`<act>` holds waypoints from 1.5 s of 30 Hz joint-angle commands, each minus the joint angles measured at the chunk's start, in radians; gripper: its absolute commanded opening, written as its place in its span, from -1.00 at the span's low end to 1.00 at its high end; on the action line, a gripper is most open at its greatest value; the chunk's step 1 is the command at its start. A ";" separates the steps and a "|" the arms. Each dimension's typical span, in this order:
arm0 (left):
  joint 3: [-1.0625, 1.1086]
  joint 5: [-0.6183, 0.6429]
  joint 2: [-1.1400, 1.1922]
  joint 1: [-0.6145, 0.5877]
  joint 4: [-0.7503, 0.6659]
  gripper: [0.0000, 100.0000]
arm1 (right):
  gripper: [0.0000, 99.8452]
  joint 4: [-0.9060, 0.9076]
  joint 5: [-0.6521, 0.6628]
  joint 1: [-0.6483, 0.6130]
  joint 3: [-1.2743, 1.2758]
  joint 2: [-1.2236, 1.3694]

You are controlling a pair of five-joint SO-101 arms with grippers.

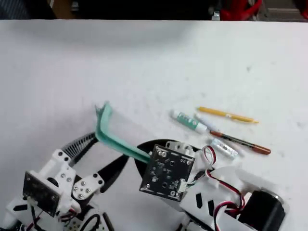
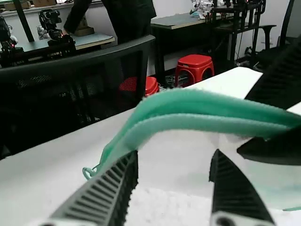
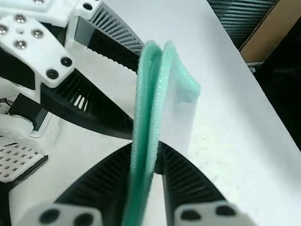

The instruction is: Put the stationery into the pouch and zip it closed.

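A clear pouch (image 1: pixel 126 129) with a green zipper edge (image 1: pixel 103 130) is held up on edge above the table. My right gripper (image 3: pixel 146 147) is shut on that green edge (image 3: pixel 149 94) near one end, under the wrist camera (image 1: pixel 143 155). My left gripper (image 2: pixel 175 157) stands open close beside the pouch, with the zipper edge (image 2: pixel 202 113) just ahead of its fingertips and nothing between them. The stationery lies on the table to the right: a yellow pencil (image 1: pixel 226 114), a green-and-white tube (image 1: pixel 187 120), a brown pen (image 1: pixel 240 142) and a small white stick (image 1: pixel 224 147).
The white table (image 1: pixel 72 67) stretches wide behind and to the left of the pouch. Both arm bases crowd the near edge (image 1: pixel 48 192). A black chair (image 2: pixel 70 80) and red stools (image 2: pixel 195 66) stand beyond the table's far edge.
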 commanded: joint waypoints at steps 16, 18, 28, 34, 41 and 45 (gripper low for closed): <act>0.298 -0.222 0.005 -0.427 -0.051 -0.51 | -0.97 -0.171 0.239 0.280 0.560 -0.039; 0.334 -0.222 0.005 -0.427 -0.066 -0.51 | -0.96 -0.202 0.259 0.288 0.632 -0.039; 0.537 -0.222 0.005 -0.427 -0.233 -0.51 | -0.73 -0.214 0.249 0.306 0.646 -0.038; 0.557 -0.222 0.005 -0.427 -0.247 -0.51 | -0.71 -0.265 0.244 0.302 0.631 -0.033; 0.562 -0.222 0.005 -0.427 -0.247 -0.51 | -0.60 -0.352 0.238 0.202 0.600 0.255; 0.562 -0.222 0.005 -0.427 -0.244 -0.51 | -0.60 -0.325 0.209 0.171 0.456 0.430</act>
